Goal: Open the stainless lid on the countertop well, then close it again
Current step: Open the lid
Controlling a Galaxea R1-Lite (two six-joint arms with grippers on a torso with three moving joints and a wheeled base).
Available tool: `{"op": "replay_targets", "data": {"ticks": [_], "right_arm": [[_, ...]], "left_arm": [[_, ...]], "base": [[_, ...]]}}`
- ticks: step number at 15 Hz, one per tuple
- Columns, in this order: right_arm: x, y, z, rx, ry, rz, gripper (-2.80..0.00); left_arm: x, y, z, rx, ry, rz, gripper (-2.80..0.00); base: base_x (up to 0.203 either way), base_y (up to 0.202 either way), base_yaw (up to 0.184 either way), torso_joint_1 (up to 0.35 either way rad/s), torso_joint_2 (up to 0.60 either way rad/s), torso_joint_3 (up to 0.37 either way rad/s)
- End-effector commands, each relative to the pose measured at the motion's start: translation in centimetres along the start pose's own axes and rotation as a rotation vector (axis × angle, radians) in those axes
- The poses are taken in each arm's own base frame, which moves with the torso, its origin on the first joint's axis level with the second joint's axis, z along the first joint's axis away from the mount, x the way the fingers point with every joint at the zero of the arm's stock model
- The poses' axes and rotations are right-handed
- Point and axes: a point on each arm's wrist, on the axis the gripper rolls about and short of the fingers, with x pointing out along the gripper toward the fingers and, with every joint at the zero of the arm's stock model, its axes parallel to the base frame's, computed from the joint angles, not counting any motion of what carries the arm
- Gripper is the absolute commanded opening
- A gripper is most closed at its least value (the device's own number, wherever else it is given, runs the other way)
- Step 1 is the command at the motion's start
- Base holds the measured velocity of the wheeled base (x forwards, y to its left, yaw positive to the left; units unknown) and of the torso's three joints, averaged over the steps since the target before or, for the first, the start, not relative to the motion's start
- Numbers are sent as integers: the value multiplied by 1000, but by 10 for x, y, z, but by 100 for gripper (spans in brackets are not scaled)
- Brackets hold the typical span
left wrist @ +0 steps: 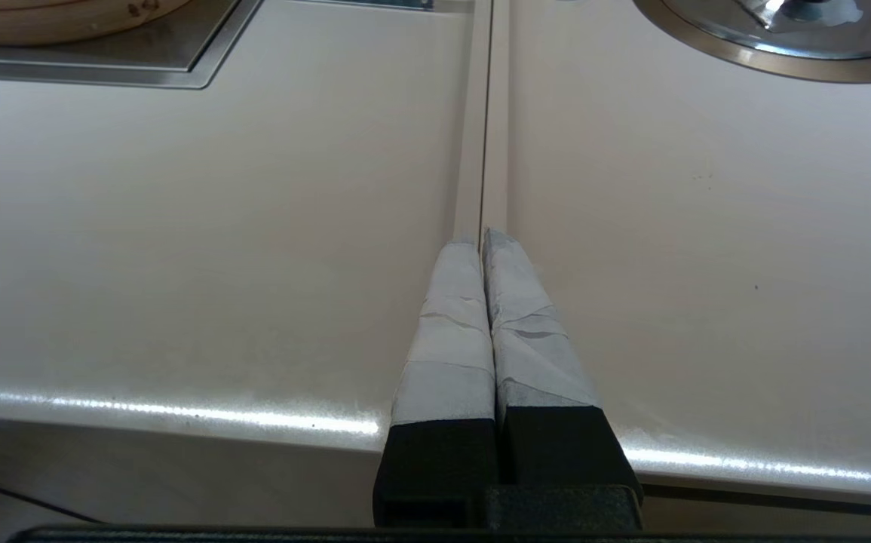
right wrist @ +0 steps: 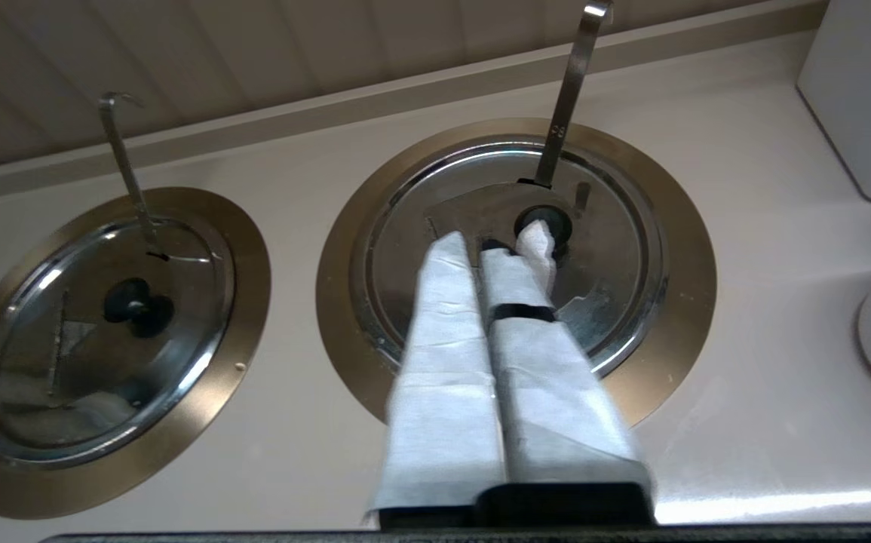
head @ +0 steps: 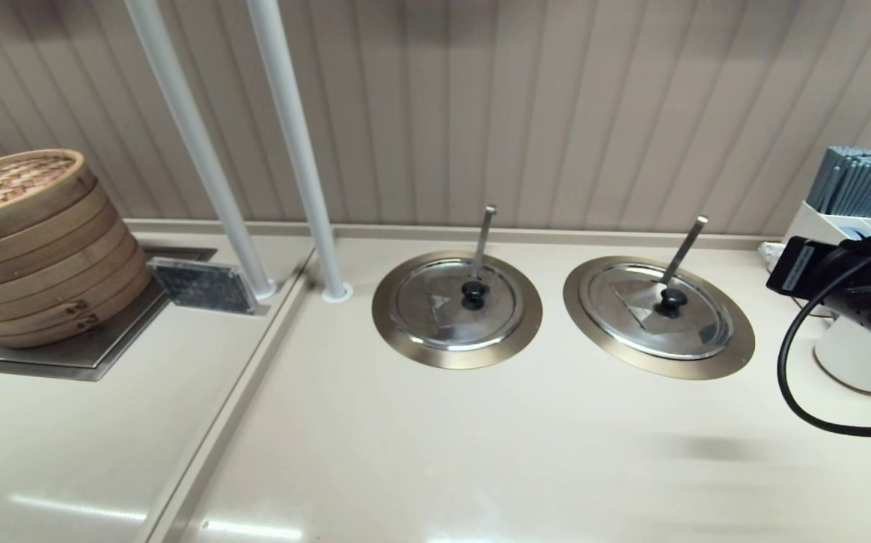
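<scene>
Counting two lidded wells, we find the stainless lid (head: 657,320) seated on the countertop well (head: 737,343). Our right hand (right wrist: 499,245) hovers pinched narrow above it. A white canister (head: 861,362) stands beside; our left hand (left wrist: 480,237), also narrow, waits at the counter's (head: 435,452) front edge.

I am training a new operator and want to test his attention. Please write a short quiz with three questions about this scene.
1. Fill in: the left gripper, over the countertop seam, has its jaws ____.
2. Which gripper points toward the black knob of the stainless lid? A) left gripper B) right gripper C) neither
3. True or false: the stainless lid is lifted off the countertop well.
Key: 1 shut; 2 B; 3 false.
</scene>
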Motion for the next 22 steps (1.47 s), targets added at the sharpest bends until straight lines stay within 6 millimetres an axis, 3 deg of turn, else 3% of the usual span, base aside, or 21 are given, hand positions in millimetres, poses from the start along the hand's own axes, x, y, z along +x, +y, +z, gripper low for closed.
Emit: {"op": "replay_targets", "data": {"ticks": [1,6,9,12,18,22], "right_arm": [[14,6,-5,-10,21,-21,0],[43,6,-42,-19,81,-60,0],[81,6,-65,-82,34,-57,0],[125,8,-66,-106,-65,-57,0],[147,0,-83,-122,-33,-88,0],[160,-18,-87,-111,-33,-138,0]], "left_arm": [[0,0,0,0,1,0,-280],[0,0,0,0,-1,0,-280],[0,0,0,0,0,0,-280],[0,0,0,0,0,0,-280],[0,0,0,0,-1,0,-280],[0,0,0,1,0,0,-280]], "base": [[0,0,0,0,0,0],[0,0,0,0,0,0],[0,0,0,0,0,0],[0,0,0,0,0,0],[0,0,0,0,0,0],[0,0,0,0,0,0]]}}
